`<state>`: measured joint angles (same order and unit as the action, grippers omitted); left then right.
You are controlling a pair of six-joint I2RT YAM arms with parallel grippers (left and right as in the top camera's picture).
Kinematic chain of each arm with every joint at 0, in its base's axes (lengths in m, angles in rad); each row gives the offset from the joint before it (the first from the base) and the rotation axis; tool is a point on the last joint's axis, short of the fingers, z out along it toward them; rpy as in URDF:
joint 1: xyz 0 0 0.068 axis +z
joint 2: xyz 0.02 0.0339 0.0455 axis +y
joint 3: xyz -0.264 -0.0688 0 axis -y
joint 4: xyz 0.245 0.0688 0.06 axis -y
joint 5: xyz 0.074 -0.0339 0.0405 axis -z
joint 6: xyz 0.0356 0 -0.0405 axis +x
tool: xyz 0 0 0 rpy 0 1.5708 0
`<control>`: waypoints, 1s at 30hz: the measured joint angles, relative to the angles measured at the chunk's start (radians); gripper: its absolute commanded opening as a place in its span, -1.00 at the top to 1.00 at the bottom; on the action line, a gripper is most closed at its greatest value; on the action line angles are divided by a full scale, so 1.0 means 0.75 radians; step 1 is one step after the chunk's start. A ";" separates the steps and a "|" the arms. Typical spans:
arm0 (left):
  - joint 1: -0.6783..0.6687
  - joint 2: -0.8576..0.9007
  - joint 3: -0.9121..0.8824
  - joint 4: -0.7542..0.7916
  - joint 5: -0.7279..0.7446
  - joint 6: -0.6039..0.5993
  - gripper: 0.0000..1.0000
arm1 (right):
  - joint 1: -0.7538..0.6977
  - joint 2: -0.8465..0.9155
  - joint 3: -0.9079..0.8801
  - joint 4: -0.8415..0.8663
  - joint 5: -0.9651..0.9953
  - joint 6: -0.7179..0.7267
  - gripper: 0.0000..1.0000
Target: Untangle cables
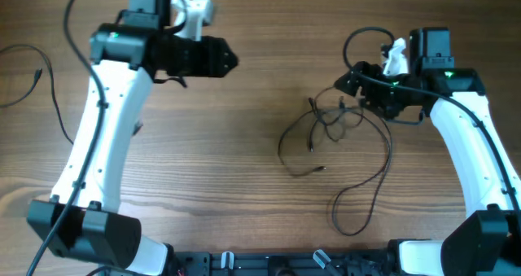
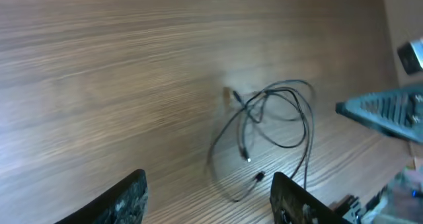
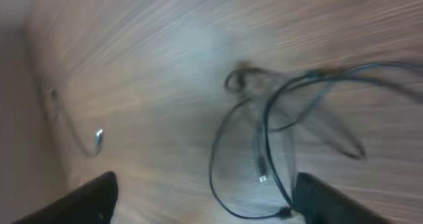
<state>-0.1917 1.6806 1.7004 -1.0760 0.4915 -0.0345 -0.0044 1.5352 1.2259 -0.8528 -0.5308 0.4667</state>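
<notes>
The cables (image 1: 330, 125) lie as a loose tangle of thin black loops on the wooden table, right of centre, with one long loop trailing toward the front (image 1: 358, 215). My right gripper (image 1: 342, 84) hovers at the tangle's upper right edge, open and empty. In the right wrist view the loops (image 3: 264, 128) lie between and beyond the open fingers (image 3: 208, 201); one strand passes close by the right finger. My left gripper (image 1: 231, 60) is open and empty, well left of the tangle. The left wrist view shows the tangle (image 2: 274, 115) ahead of its open fingers (image 2: 211, 201).
A separate thin black cord (image 1: 37, 72) lies at the table's far left edge; its silvery tip also shows in the right wrist view (image 3: 98, 136). The right gripper's tip shows in the left wrist view (image 2: 383, 110). Arm bases stand along the front edge.
</notes>
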 measured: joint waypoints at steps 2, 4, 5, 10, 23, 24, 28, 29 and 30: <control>-0.068 0.029 0.000 0.041 0.003 -0.001 -0.21 | -0.044 0.000 0.000 -0.002 0.052 0.016 -0.96; -0.151 0.086 0.000 0.111 0.006 -0.024 -0.20 | -0.117 0.000 0.001 -0.012 0.117 0.033 -0.97; -0.170 0.103 0.000 0.124 0.007 -0.035 -0.20 | -0.144 0.000 0.000 -0.011 0.127 0.036 -0.97; -0.357 0.253 0.000 0.329 0.006 -0.156 -0.25 | -0.325 0.000 0.001 -0.046 0.176 0.030 -0.96; -0.623 0.644 0.000 0.748 0.005 -0.064 -0.22 | -0.408 0.000 0.001 -0.116 0.231 -0.086 -0.96; -0.623 0.661 0.000 0.754 0.006 -0.031 -0.23 | -0.408 0.000 0.001 -0.117 0.231 -0.092 -0.96; -0.625 0.713 0.000 0.830 0.007 0.092 -0.18 | -0.408 0.000 0.001 -0.120 0.231 -0.106 -0.97; -0.626 0.724 0.000 0.861 0.007 0.108 -0.18 | -0.408 0.000 0.001 -0.120 0.231 -0.106 -0.97; -0.626 0.742 0.000 0.887 0.007 0.120 -0.17 | -0.408 0.000 0.001 -0.120 0.231 -0.106 -0.96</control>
<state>-0.6613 2.2368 1.7004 -0.4110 0.4965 0.0551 -0.3103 1.5352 1.2266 -0.9424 -0.3573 0.3874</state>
